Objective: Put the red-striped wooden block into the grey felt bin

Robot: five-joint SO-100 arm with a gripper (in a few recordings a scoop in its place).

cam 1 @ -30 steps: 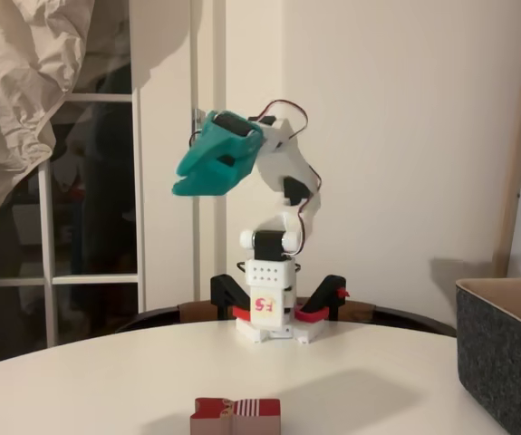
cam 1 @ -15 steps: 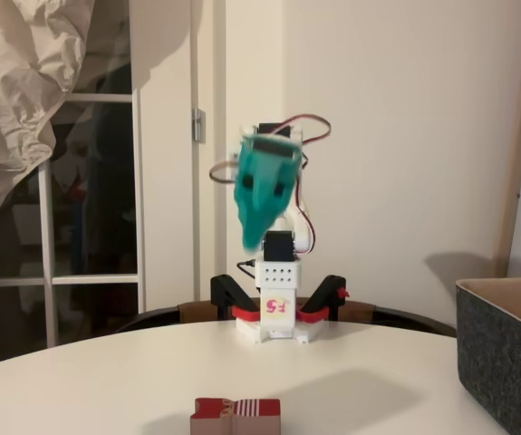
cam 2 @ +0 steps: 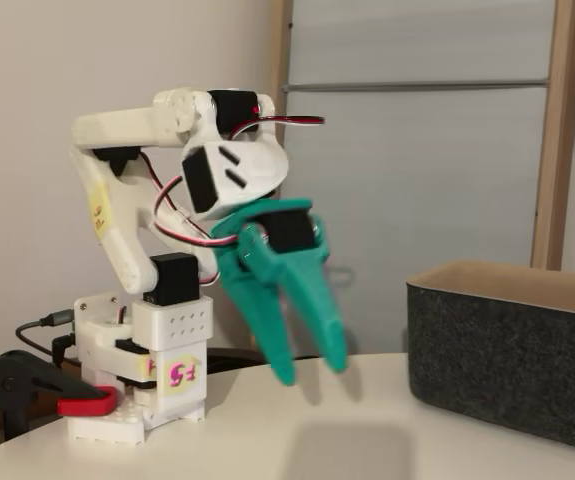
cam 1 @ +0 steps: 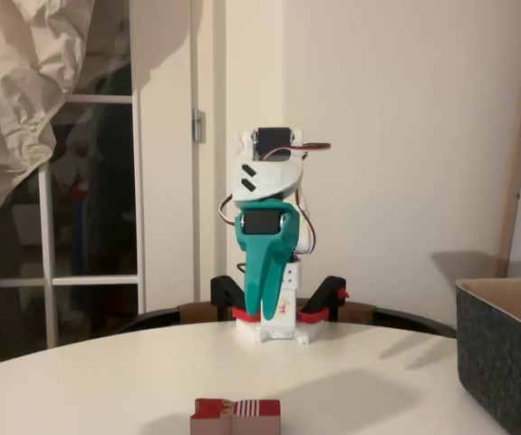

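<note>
- End effector (cam 2: 309,372): teal, two fingers spread apart in a narrow V, nothing between them, pointing down and a bit toward the right of the frame; hangs above the counter (cam 2: 367,430), not touching it.
- In the other fixed view the end effector (cam 1: 262,313) is at centre frame, seen nearly edge-on, tips down in front of the arm's base; finger gap can't be read from here.
- Arm (cam 2: 127,130): white, folded over at upper left of the frame, wrist bent down; red and black wires loop by the joints.
- Base (cam 1: 278,317): white, pink-on-yellow label, held by black clamps with red tips at the far edge of the counter.
- Red-striped wooden block (cam 1: 236,417): bottom centre of the frame, flat on the white counter, red-and-white stripes on its right part, notch on top; well apart from the end effector, nearer the camera.
- Grey felt bin (cam 1: 505,353): lower right of the frame, upright, tan inside, cut off by the frame edge; well apart from the block.
- Same bin (cam 2: 507,360) sits at right of the frame, right of the end effector, a gap between them.
</note>
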